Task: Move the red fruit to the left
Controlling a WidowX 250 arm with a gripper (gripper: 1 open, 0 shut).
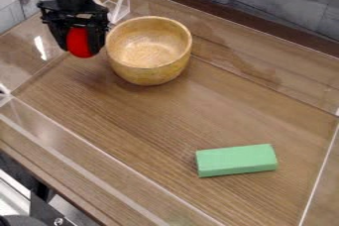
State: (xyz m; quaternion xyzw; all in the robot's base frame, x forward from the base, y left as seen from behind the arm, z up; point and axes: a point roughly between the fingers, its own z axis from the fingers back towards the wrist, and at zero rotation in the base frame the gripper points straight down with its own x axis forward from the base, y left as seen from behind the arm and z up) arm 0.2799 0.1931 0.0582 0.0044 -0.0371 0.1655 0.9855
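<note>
The red fruit (79, 41) is a small bright red rounded toy held between the black fingers of my gripper (77, 42), which is shut on it. Both hang at the far left of the wooden table, just left of the wooden bowl (149, 50). The fruit's top is hidden inside the gripper. I cannot tell whether the fruit touches the tabletop.
A green rectangular block (237, 160) lies flat near the front right. Clear plastic walls (27, 42) ring the table, with the left wall close to my gripper. A stone-patterned wall stands behind.
</note>
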